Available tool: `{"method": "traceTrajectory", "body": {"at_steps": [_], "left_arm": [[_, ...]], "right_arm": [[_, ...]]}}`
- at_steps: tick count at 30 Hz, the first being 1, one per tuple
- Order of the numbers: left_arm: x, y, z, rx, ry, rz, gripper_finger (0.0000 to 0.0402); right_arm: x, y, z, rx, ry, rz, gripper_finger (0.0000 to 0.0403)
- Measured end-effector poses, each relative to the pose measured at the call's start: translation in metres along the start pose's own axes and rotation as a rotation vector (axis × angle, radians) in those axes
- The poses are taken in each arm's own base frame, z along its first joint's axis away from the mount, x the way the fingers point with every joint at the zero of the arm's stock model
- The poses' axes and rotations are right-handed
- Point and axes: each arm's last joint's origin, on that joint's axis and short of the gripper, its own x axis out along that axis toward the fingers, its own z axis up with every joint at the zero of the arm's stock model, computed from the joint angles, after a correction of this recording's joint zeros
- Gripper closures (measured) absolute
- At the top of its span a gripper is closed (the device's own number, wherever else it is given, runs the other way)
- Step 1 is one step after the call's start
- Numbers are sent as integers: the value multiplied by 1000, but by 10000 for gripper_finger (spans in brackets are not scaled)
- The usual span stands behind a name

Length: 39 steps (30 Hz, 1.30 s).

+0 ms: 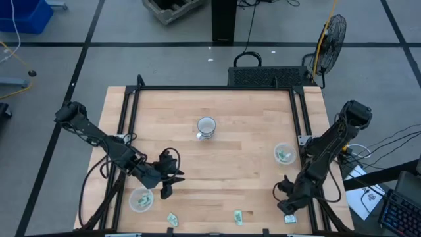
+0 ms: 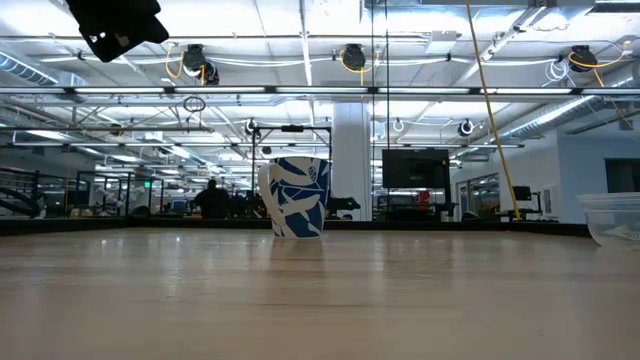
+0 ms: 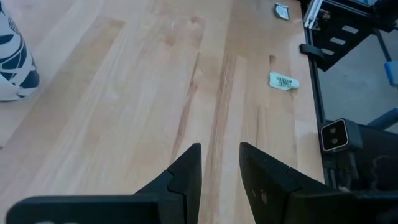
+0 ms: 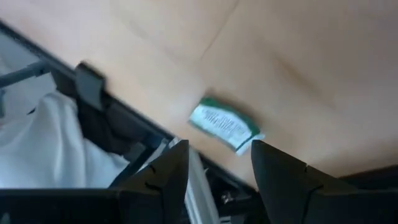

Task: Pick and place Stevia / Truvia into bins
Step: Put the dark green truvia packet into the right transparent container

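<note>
1. Because each Stevia sachet (image 4: 224,126) is thin paper lying flat on the counter (image 1: 243,158), it should be light and limp; I judge pinching across its short edges safest.
2. Right gripper (image 4: 214,165), jaws spread, hangs at the counter's near right corner, far from the mug (image 1: 206,127); this sachet lies just ahead of the gap.
3. Left gripper (image 3: 219,165), jaws slightly parted and empty, sits near-left of the mug beside the left bin (image 1: 141,199).
4. Right bin (image 1: 284,154) holds sachets too.
</note>
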Motion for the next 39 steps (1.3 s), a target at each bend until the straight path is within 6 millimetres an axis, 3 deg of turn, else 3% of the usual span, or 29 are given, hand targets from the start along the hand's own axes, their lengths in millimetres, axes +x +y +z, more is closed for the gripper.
{"method": "traceTrajectory", "body": {"at_steps": [7,14,30,39], "left_arm": [[0,0,0,10,0,0,289],[0,0,0,4,0,1,289],[0,1,1,6,-23,28,289],[0,1,1,7,-23,28,289]], "right_arm": [[16,-3,10,40,-36,-79,236],[28,-2,11,-158,38,-104,236],[30,-4,9,-225,20,-106,237],[31,-3,9,-232,10,-80,297]]}}
